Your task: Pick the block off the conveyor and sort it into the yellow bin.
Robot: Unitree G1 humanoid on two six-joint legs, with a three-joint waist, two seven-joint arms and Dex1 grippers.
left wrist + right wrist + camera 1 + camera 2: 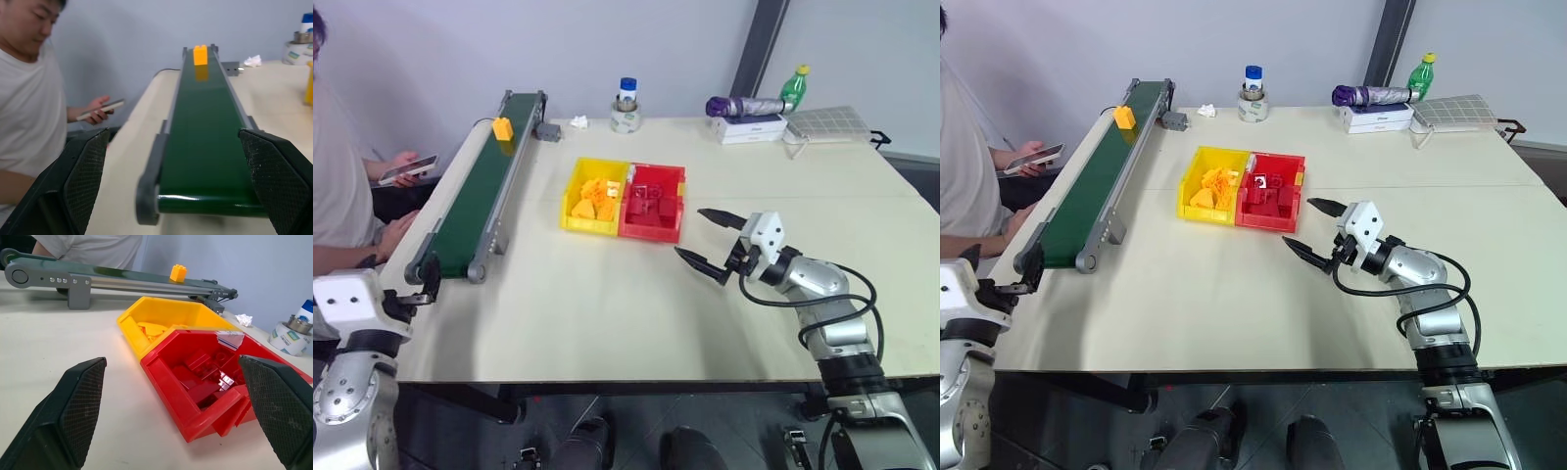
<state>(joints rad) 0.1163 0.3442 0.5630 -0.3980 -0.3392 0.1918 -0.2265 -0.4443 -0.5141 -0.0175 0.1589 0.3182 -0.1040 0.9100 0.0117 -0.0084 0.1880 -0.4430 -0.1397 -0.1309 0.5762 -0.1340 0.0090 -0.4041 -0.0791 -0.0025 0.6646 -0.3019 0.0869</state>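
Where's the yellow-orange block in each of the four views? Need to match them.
Left eye view: block on the conveyor's far end, upper left.
Right eye view: same spot, upper left.
Left wrist view: top centre, far down the belt.
Right wrist view: top centre, behind the yellow bin.
Shared landmark: the conveyor.

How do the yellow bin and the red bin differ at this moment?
The yellow bin holds orange-yellow pieces; the red bin holds dark red blocks. The yellow bin sits on the side nearer the conveyor, the red bin on the side nearer the right pincer. Both are small rectangular open trays of like size, joined side by side on the table.
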